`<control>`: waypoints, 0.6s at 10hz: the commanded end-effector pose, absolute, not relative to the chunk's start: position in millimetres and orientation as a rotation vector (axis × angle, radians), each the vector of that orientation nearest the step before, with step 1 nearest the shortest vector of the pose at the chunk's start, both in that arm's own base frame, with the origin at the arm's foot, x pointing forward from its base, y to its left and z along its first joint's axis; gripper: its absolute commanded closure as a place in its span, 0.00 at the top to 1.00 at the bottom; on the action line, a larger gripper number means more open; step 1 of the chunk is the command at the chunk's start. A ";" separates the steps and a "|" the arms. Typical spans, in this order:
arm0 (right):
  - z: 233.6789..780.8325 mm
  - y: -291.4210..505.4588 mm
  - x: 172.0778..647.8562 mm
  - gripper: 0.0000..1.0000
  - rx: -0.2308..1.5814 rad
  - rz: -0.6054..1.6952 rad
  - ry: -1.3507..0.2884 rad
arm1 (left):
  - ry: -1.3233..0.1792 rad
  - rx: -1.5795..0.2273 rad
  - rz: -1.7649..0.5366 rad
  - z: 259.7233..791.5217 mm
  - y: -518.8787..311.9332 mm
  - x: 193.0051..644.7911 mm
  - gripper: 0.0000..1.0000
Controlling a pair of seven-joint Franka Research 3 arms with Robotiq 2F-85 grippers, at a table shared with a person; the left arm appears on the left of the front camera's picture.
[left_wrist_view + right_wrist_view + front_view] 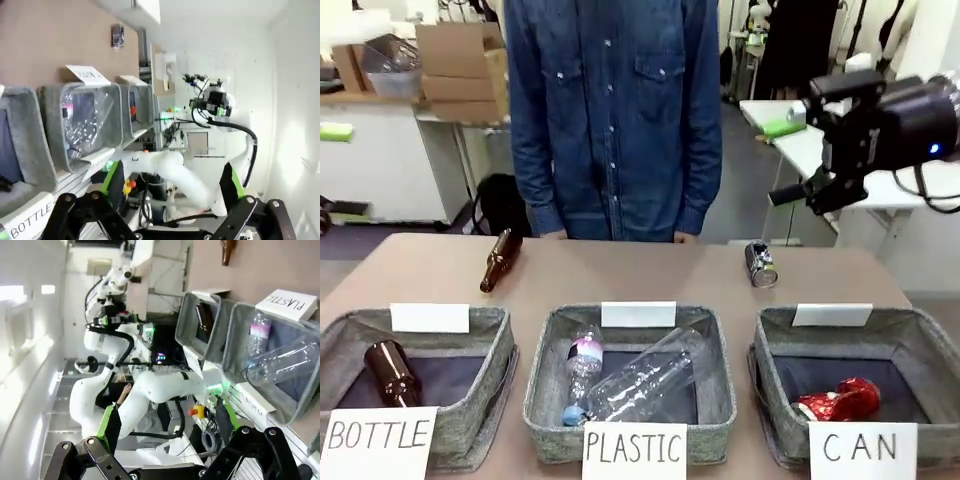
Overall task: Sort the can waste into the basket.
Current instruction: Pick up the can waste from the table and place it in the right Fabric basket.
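The right tool (pixel 167 422) is released, its green-padded fingers spread wide at the bottom of the right wrist view. In the front view it hangs in the air at the upper right, above the right side of the table (pixel 620 270). The left tool (pixel 171 182) is also released, fingers wide apart at the bottom of its own wrist view. The red can (pixel 840 400) lies inside the basket (pixel 920 340) marked "CAN" at the lower right of the front view. The dark silver-grey can (pixel 760 265) lies on the table just beyond that basket, right of centre. A brown bottle (pixel 500 260) lies on the table left of centre.
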State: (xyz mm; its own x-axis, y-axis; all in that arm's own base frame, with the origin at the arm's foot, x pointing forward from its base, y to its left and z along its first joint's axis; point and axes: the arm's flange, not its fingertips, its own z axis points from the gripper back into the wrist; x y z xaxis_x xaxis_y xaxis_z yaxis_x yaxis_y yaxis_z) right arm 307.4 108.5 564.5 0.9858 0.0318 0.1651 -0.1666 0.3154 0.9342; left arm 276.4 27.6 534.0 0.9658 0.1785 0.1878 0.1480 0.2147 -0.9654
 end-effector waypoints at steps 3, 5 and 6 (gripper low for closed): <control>562.5 106.3 303.5 1.00 1.287 0.202 -0.027 | -0.185 -1.376 -0.153 537.7 -6.7 271.2 1.00; 562.5 106.3 303.5 1.00 1.287 0.202 -0.027 | -0.185 -1.376 -0.153 537.7 -6.7 271.2 1.00; 562.5 106.3 303.5 1.00 1.287 0.202 -0.027 | -0.185 -1.376 -0.153 537.7 -6.7 271.2 1.00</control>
